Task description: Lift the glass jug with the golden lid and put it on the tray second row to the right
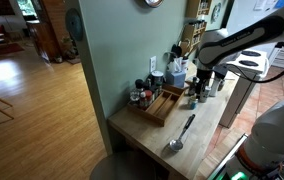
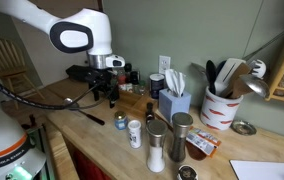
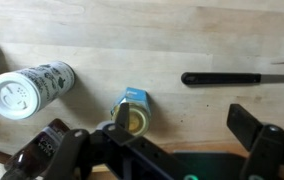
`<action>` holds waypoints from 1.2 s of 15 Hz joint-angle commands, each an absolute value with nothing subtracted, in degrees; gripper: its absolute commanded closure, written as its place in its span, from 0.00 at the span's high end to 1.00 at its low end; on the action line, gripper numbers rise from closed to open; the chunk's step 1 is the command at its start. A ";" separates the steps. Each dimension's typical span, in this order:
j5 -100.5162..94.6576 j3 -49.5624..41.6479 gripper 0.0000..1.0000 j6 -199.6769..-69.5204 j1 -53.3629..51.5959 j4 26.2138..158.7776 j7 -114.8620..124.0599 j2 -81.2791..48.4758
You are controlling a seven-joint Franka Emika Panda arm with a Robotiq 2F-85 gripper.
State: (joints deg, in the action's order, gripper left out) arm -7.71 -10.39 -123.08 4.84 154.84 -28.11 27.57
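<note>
This is a home kitchen: a wooden tabletop against a green wall carries a crock of cooking utensils, salt and pepper shakers, a ladle and a tray beside spice jars, with hardwood floor beyond

Light-brown wooden tray: one is lying.
Silver metal ladle: one is lying.
Tall cylindrical steel shakers: two are standing.

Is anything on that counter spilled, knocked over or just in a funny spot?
Nothing looks spilled or broken. The one oddity is a metal ladle lying flat on the bare wooden counter, alone in front of the wooden tray, while other utensils stand in a crock.
</note>
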 commanded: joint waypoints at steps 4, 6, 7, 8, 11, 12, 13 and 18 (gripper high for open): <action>-13.10 -13.72 1.00 -133.05 3.93 156.23 -44.96 24.94; -12.07 -11.90 1.00 -129.53 4.79 154.87 -40.92 24.75; -12.07 -11.89 1.00 -129.51 4.80 154.81 -40.80 24.72; -12.07 -11.86 1.00 -129.50 4.79 154.80 -40.77 24.73; -12.08 -11.81 1.00 -129.50 4.78 154.80 -40.74 24.73; -12.79 -11.36 1.00 -129.58 4.85 154.57 -40.32 24.26; -12.88 -11.43 1.00 -130.18 4.53 154.49 -41.26 23.89; -12.47 -13.22 1.00 -130.66 3.18 153.04 -53.23 19.87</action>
